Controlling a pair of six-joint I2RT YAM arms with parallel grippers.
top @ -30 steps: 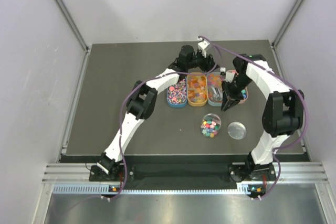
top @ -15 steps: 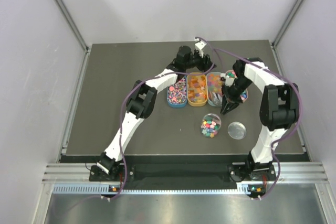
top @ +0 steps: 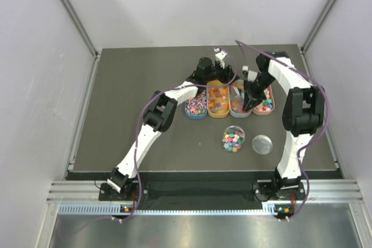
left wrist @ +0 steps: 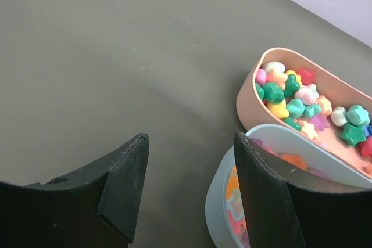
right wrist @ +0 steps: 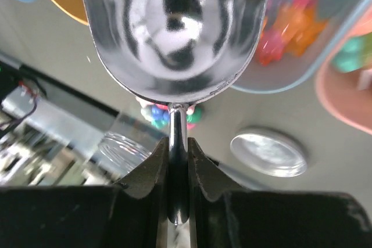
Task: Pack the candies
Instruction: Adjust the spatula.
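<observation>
Candies (left wrist: pixel 272 92) fill four oval trays (left wrist: pixel 245 105); more sit in the open jar (right wrist: pixel 116 146) (lid (right wrist: pixel 268 153) beside it). Right gripper (right wrist: pixel 177 149) pinches the empty scoop (right wrist: pixel 174 27) over the trays. Left gripper (left wrist: pixel 189 184) is spread.

Table (top: pixel 133 103): plain dark grey-brown.
Walls (top: pixel 174 4): pale grey with a lilac cast.
Arms (top: pixel 139 143): white shells, black joints, purple cables.
Left gripper (left wrist: pixel 192 166): matt black.
Right gripper (right wrist: pixel 177 161): black.
Scoop (right wrist: pixel 174 27): mirror-bright silver with dark reflections.
First tray (top: pixel 196 117): blue.
Speckled candies (top: pixel 196 103): pink, black and white.
Second tray (top: pixel 218 116): orange.
Gummy candies (top: pixel 218 100): orange and yellow.
Third tray (left wrist: pixel 216 201): pale blue.
Bright candies (right wrist: pixel 285 24): orange, pink, some green.
Fourth tray (left wrist: pixel 247 94): peach-pink.
Pastel candies (left wrist: pixel 290 105): green, teal, pink, yellow, red, white.
Jar (top: pixel 233 139): clear; contents pink, yellow, green, blue.
Lid (top: pixel 263 144): clear, silvery sheen.
</observation>
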